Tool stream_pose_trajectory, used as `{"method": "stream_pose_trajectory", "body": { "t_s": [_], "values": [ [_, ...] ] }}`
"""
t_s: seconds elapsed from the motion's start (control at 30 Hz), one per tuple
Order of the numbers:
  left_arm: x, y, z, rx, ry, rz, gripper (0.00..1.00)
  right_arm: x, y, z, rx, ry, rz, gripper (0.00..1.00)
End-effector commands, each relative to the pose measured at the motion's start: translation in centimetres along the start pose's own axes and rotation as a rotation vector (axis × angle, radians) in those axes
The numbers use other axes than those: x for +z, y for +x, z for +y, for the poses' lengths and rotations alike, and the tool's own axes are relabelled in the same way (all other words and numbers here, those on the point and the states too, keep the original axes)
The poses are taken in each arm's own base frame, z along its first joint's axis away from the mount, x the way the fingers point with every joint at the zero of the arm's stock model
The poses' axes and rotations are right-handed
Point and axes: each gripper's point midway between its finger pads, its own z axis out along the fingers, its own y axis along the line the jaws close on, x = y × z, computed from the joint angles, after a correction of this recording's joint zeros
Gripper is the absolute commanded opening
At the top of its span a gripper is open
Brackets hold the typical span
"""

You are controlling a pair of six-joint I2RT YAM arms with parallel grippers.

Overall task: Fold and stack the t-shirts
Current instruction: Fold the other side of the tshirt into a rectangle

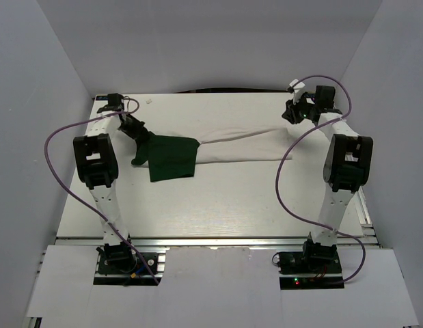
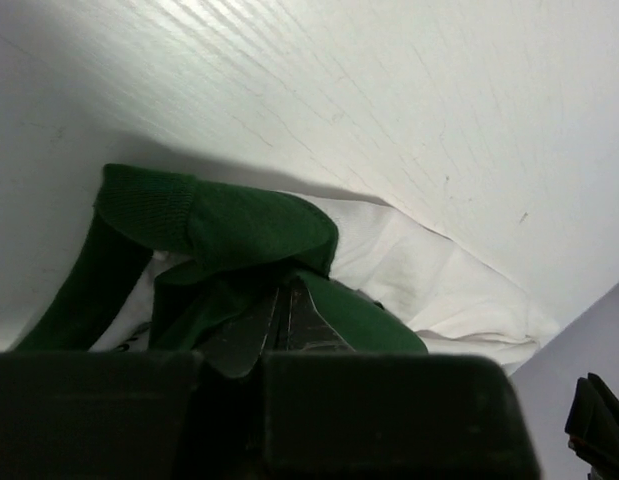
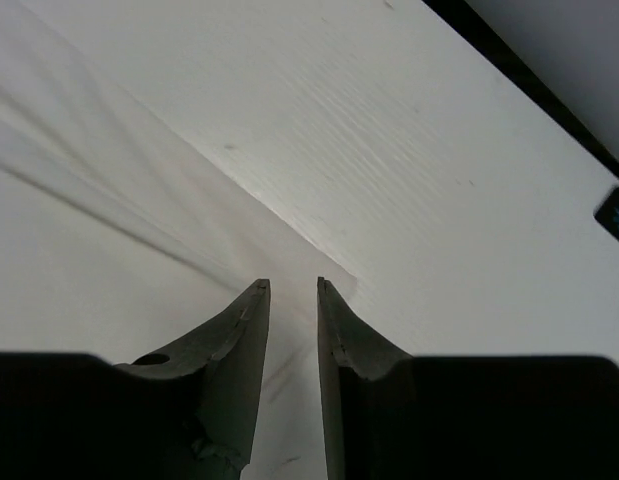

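The t-shirt [image 1: 238, 147] lies stretched in a long band across the far part of the table, white body to the right and dark green part [image 1: 171, 157] to the left. My left gripper [image 1: 139, 133] is at the green end's upper left corner. In the left wrist view its fingers [image 2: 281, 290] stand pressed together, tips buried in bunched green cloth [image 2: 239, 225]. My right gripper [image 1: 291, 115] hovers at the shirt's right end. There its jaws [image 3: 294, 285] stand apart over the edge of the white cloth [image 3: 109, 250], which lies flat below them, not pinched.
The white table [image 1: 218, 198] is walled by grey panels at the left, right and back. A dark strip runs along the far table edge [image 3: 509, 75]. Purple cables loop from both arms. Metal rails [image 1: 211, 240] run along the near edge.
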Motion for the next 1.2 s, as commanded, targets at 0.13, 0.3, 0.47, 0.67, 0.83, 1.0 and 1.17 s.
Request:
{"method": "stream_pose_trajectory", "body": {
  "t_s": [0.13, 0.3, 0.47, 0.67, 0.83, 1.0, 1.17],
  "values": [
    [-5.1, -1.1, -6.7, 0.073, 0.299, -0.035, 0.52, -2.3, -4.6, 9.7, -0.135, -0.384, -0.154, 0.28],
    [-8.5, -1.0, -9.7, 0.138, 0.461, -0.065, 0.82, -2.7, -4.5, 13.0, -0.131, -0.448, -0.152, 0.28],
    [-12.3, -1.6, -10.8, 0.193, 0.496, -0.153, 0.82, -3.9, -4.1, 19.4, -0.221, -0.659, -0.147, 0.35],
    [-16.5, 0.0, -6.0, 0.257, 0.393, -0.303, 0.82, -3.9, -4.4, 29.2, -0.6, -0.835, -0.207, 0.62],
    [-18.2, 3.3, 0.0, 0.219, 0.309, -0.339, 0.8, -1.4, -6.3, 36.1, -0.738, -0.883, -0.21, 0.64],
    [-20.7, 7.4, 3.4, 0.228, 0.289, -0.346, 0.8, 3.1, -8.2, 39.7, -0.764, -0.801, -0.233, 0.63],
    [-20.4, 10.5, 7.1, 0.256, 0.212, -0.3, 0.8, 4.2, -7.6, 42.3, -0.816, -0.815, -0.241, 0.62]
  ]
}}
